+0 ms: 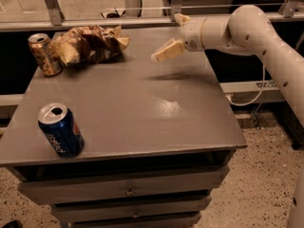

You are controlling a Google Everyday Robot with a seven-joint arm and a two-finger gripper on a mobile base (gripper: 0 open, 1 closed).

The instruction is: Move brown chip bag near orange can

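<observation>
The orange can (43, 54) is taken as the landmark. It is stood upright at the far left of the table (156, 113), close to the left edge. The blue can (61, 137) is found well apart from the orange can, nearer the camera and slightly to its right. It is upright with its opened top showing and is judged to play no part in the task.

The brown chip bag (90, 44) is laid crumpled on the tabletop just to the right of the orange can. Its pale end is pressed up to the can's side or stops barely short of it; which of the two cannot be told. With the bag lying this close, the placing asked for is judged to be done already.

Farther right of the orange can, beyond the bag and clear of it, the gripper (167, 37) is held above the table, with its shadow cast on the surface below. Its jaws are spread wide and nothing is held between them. This is judged to suit a bag meant to be left resting by the can. The arm (247, 27) is carried off to the right, farthest from the orange can.
</observation>
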